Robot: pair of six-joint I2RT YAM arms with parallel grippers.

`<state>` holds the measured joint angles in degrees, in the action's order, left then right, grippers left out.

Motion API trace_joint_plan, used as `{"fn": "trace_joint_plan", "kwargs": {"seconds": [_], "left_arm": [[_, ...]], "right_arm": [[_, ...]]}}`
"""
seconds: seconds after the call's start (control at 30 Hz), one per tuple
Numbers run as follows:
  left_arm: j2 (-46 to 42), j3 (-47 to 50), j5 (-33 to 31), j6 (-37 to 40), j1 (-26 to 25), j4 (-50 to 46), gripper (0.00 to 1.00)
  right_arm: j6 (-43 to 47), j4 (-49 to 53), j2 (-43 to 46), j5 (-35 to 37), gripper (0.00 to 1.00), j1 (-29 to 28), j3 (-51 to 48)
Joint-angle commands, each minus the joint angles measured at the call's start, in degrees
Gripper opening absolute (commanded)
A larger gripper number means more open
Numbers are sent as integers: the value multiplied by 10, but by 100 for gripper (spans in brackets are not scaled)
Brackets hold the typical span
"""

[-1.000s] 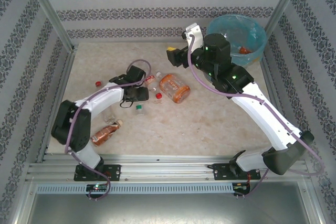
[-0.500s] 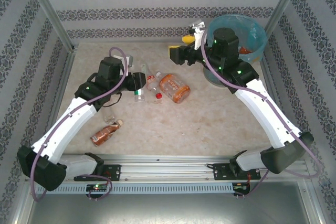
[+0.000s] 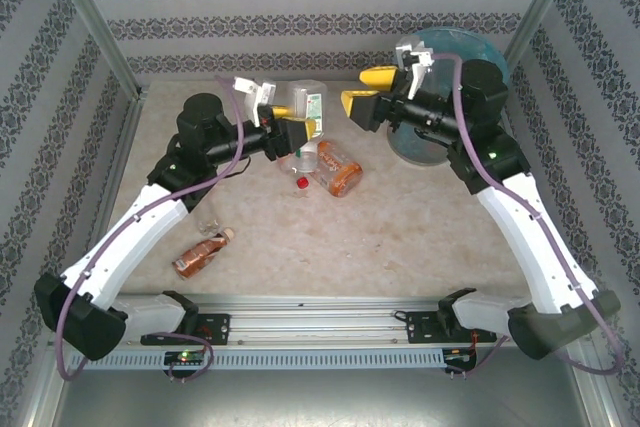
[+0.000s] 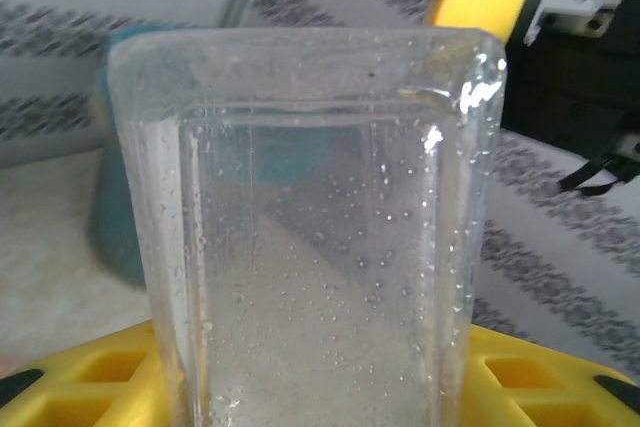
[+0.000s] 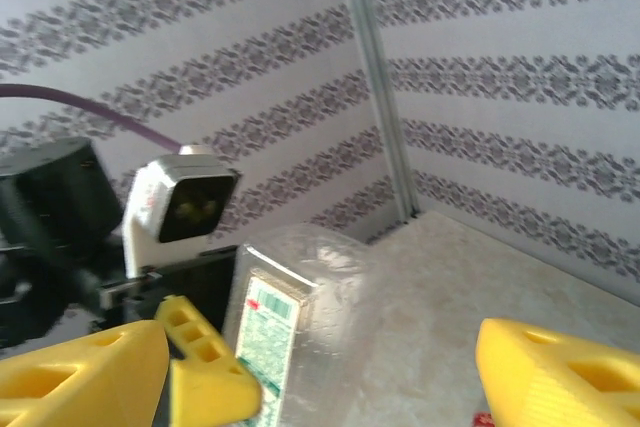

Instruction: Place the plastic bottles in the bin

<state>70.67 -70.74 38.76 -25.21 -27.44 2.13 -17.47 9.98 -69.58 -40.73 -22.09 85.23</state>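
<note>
Left claw [image 3: 291,128] pinches a bottle [image 3: 309,105] mid-frame; the spread right claw [image 3: 368,89] should close squarely on it before left releases.

No writing can be read: the green-and-white label on the clear bottle [image 5: 285,332], lower left in the right wrist view, is blurred, and the labels on the orange bottle [image 3: 338,169] and brown bottle [image 3: 200,254] in the top view are too small.

Bottle [image 3: 309,105] now aloft in left hand [image 3: 296,123]
</note>
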Motion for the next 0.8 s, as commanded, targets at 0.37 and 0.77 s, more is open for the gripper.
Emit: {"fn": "trace_joint_plan", "kwargs": {"seconds": [0.37,0.77], "left_arm": [[19,58,197,-134,-8,329,52],[53,73,299,-265,-9,512,51]], "right_arm": [[-21,-44,17,-119,84,-42,-33],[-19,-52,-23,-110,78,-130,-11]]}}
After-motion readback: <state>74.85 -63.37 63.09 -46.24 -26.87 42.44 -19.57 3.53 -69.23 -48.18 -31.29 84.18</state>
